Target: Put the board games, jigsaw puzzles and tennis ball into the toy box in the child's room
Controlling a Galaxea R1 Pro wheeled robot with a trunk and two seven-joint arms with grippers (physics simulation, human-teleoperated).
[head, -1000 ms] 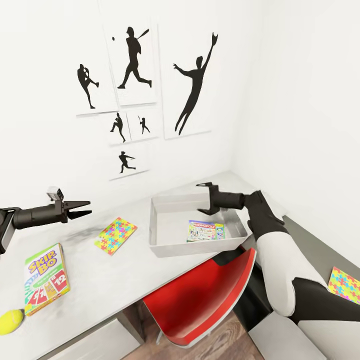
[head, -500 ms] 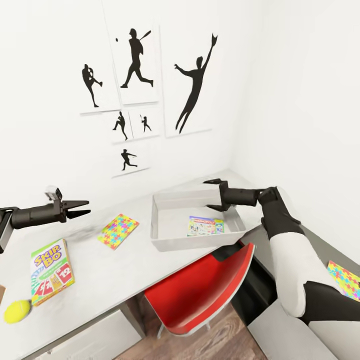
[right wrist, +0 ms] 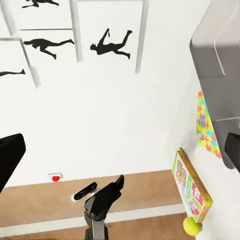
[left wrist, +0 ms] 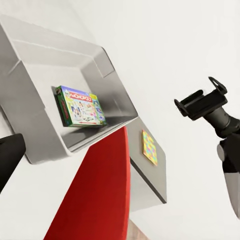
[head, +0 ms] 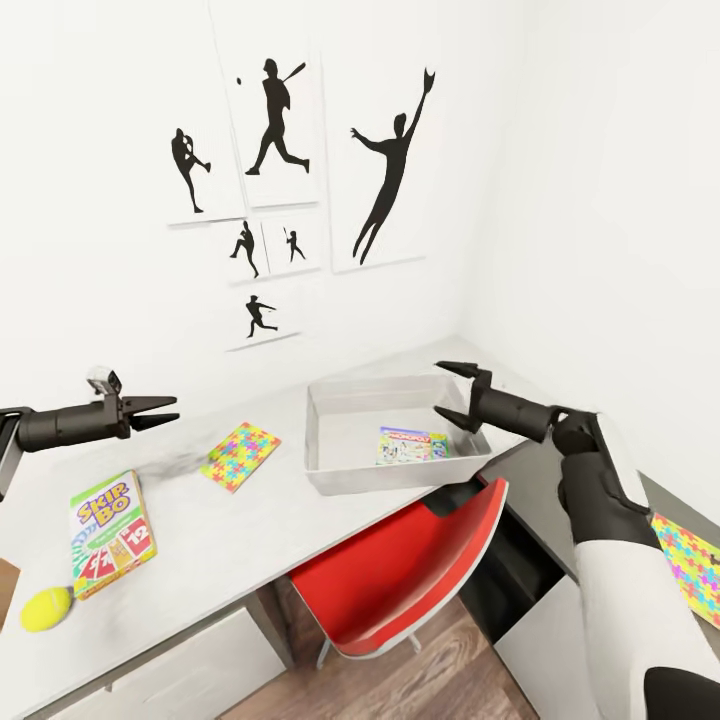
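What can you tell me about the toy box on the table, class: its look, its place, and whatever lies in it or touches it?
The toy box is a shallow, light grey rectangular bin with sloping walls and a flat rim, plain and smooth like plastic. It sits upright on the pale table, near its right end, above a red chair. One printed board game lies flat inside. The right gripper, open, hovers by its right end without touching it.

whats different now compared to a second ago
The right gripper, open and empty, has drawn back from above the toy box toward its right end. The whole view also shifted slightly, so the camera moved. The left gripper, the Monopoly box in the bin and the table's toys stayed put.
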